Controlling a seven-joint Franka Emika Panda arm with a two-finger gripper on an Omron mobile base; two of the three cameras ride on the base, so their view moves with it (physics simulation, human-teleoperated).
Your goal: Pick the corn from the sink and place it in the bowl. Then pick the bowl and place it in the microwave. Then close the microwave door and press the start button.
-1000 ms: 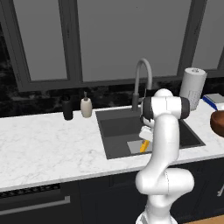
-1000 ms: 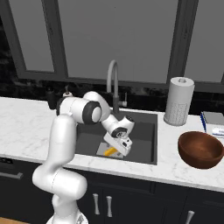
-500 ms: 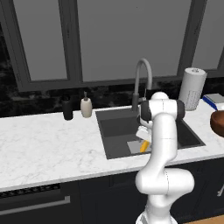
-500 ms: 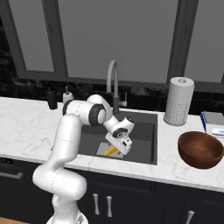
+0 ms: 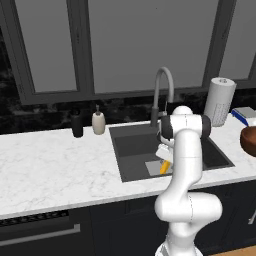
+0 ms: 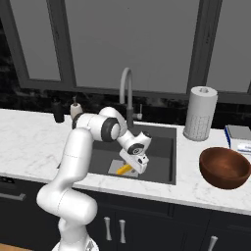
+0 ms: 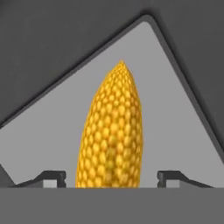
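Observation:
The corn [image 7: 111,131] lies on the light grey patch [image 7: 52,140] of the sink floor, a yellow cob pointing away from the hand. My gripper [image 7: 111,178] is open, low in the sink, with one fingertip on each side of the cob and a small gap on both sides. From the base, the corn [image 5: 164,167] [image 6: 124,169] pokes out just under the gripper [image 5: 164,156] [image 6: 140,163] inside the dark sink [image 5: 131,146] [image 6: 162,147]. The reddish-brown bowl [image 6: 225,167] [image 5: 248,140] stands on the counter right of the sink. The microwave and its door are out of view.
An arched grey faucet [image 5: 161,92] [image 6: 125,90] rises behind the basin. A paper towel roll [image 6: 200,113] and a blue-and-white box [image 6: 238,138] stand at the back right. A dark bottle [image 5: 76,123] and a soap dispenser [image 5: 98,121] stand left of the sink.
The hand has sunk a little deeper into the sink, closer over the corn. Corn and bowl have stayed where they were.

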